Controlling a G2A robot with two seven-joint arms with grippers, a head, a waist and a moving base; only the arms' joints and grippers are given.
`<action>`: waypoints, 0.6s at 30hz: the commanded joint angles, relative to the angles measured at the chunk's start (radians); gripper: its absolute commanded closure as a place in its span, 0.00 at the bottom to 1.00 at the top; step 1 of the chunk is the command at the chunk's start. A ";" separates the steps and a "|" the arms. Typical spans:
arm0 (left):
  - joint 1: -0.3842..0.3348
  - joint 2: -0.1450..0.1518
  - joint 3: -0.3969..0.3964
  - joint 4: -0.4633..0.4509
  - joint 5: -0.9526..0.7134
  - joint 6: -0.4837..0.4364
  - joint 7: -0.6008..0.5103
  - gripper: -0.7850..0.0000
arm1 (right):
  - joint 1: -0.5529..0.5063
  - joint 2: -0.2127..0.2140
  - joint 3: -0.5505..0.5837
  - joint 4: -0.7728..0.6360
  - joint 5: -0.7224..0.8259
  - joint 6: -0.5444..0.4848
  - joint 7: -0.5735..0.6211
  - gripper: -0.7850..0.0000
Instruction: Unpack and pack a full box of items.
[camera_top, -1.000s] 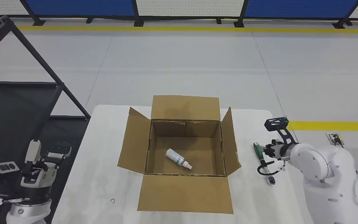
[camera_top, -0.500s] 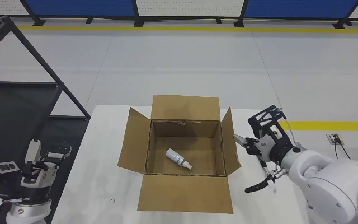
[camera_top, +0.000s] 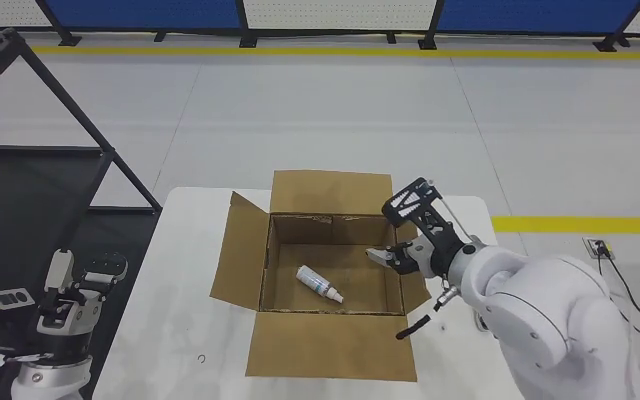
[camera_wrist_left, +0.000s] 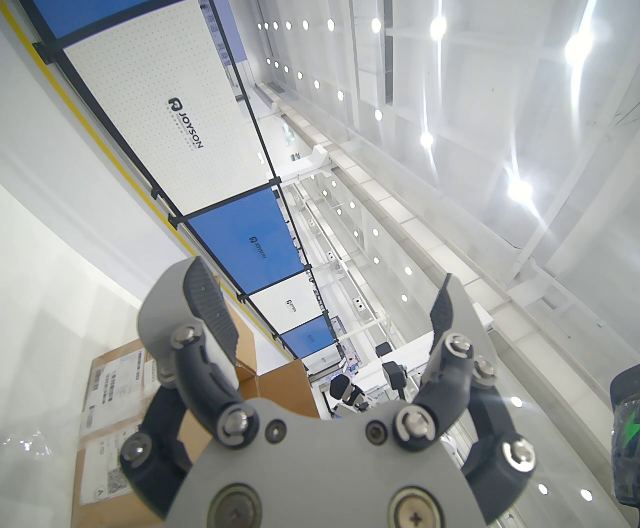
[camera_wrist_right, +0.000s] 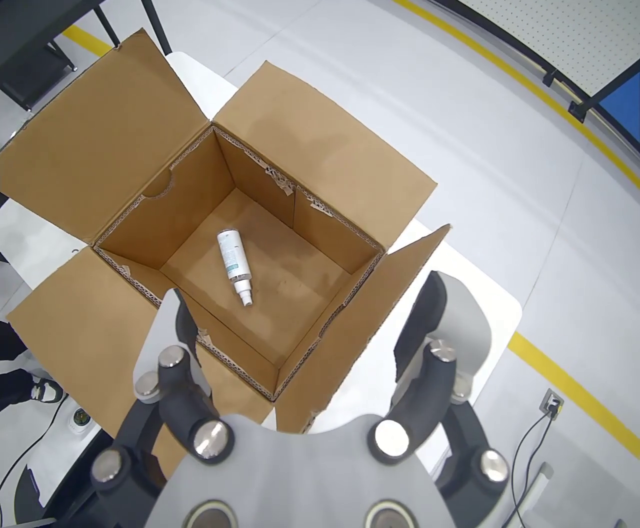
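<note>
One small bottle lies inside the open box, its print too small to make out. The right gripper over the box and the left gripper both have fingers apart, empty.

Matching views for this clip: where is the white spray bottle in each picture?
Top view: white spray bottle lies on the floor of the open cardboard box, near its middle.
Right wrist view: lying on the box floor, inside the four walls.
Left wrist view: not in it.
Shared landmark: the box's four spread flaps.
</note>
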 joint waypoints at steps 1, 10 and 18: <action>0.000 0.000 0.000 0.000 0.000 0.000 0.000 0.00 | 0.000 0.000 0.000 0.000 0.000 0.000 0.000 0.00; 0.000 0.000 0.000 0.000 0.000 0.000 0.000 0.00 | 0.000 0.000 0.000 0.000 0.000 0.000 0.000 0.00; -0.001 0.000 0.007 -0.013 0.016 0.006 0.008 0.00 | 0.035 -0.011 -0.099 0.069 0.038 -0.058 -0.101 0.00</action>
